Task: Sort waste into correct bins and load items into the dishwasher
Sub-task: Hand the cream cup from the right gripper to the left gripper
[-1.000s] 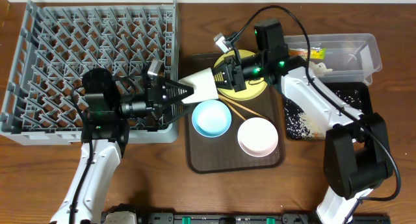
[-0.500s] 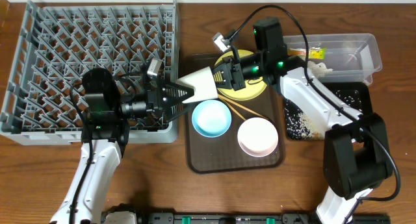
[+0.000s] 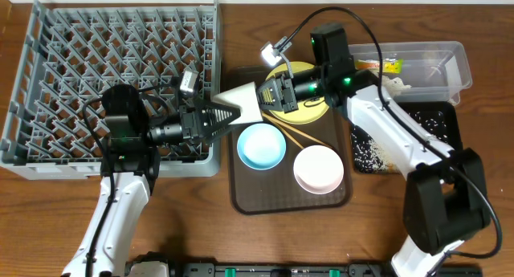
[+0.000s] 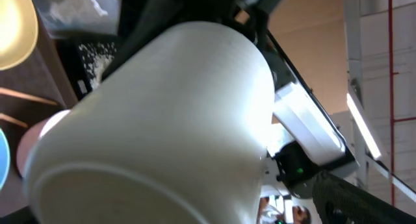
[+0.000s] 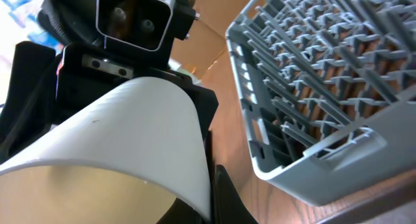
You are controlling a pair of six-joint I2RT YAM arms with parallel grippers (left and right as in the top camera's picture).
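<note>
A small white cup [image 3: 245, 104] hangs on its side above the gap between the grey dishwasher rack [image 3: 112, 166] and the brown tray. My right gripper [image 3: 270, 95] is shut on the cup's rim; the right wrist view shows the cup's wall [image 5: 130, 126] pinched against a black finger [image 5: 227, 195]. My left gripper [image 3: 228, 113] stands open, its fingers on either side of the cup's other end. The cup [image 4: 162, 120] fills the left wrist view. On the tray are a yellow plate [image 3: 312, 110], a light blue bowl [image 3: 261, 145], a white bowl [image 3: 319, 169] and chopsticks [image 3: 303, 137].
The brown serving tray [image 3: 249, 198] lies at the centre. A clear tub [image 3: 440, 68] at the right holds a green-yellow wrapper [image 3: 391, 66] and white tissue [image 3: 397, 86]. The black tray [image 3: 440, 124] in front of it holds rice scraps [image 3: 369, 152]. The rack's corner [image 5: 312, 100] is near the cup.
The right gripper has carried the cup slightly left, closer into the left gripper's open fingers. The left arm has barely moved.
</note>
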